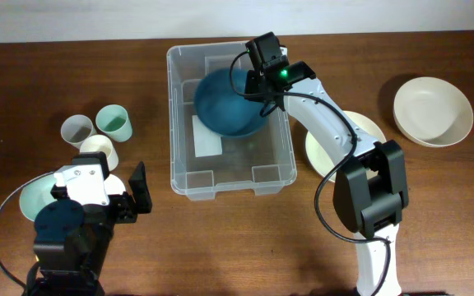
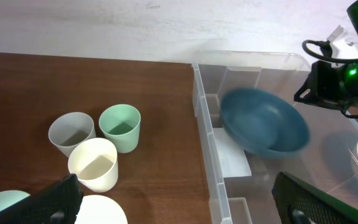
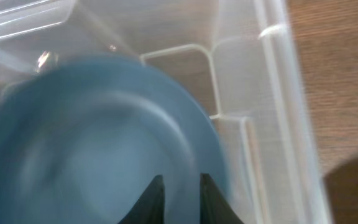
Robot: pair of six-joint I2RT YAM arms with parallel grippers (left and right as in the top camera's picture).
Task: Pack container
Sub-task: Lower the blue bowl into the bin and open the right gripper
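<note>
The clear plastic container (image 1: 171, 123) stands in the middle of the table, with a white label on its floor. A blue bowl (image 1: 225, 103) sits tilted in its far end, also seen in the left wrist view (image 2: 263, 124). My right gripper (image 1: 262, 86) hangs over the bowl's right rim. In the right wrist view the gripper (image 3: 180, 180) has its jaws slightly apart with the rim between them. There the bowl (image 3: 98, 143) is blurred while the fingers are sharp. My left gripper (image 2: 179, 205) is wide open and holds nothing, high over the table to the left of the container wall (image 2: 204, 118).
Three cups stand left of the container: grey (image 1: 77, 128), green (image 1: 113, 122) and cream (image 1: 97, 148). A mint bowl (image 1: 33, 197) lies by the left arm. A cream bowl (image 1: 433, 111) and a pale plate (image 1: 369, 131) lie to the right.
</note>
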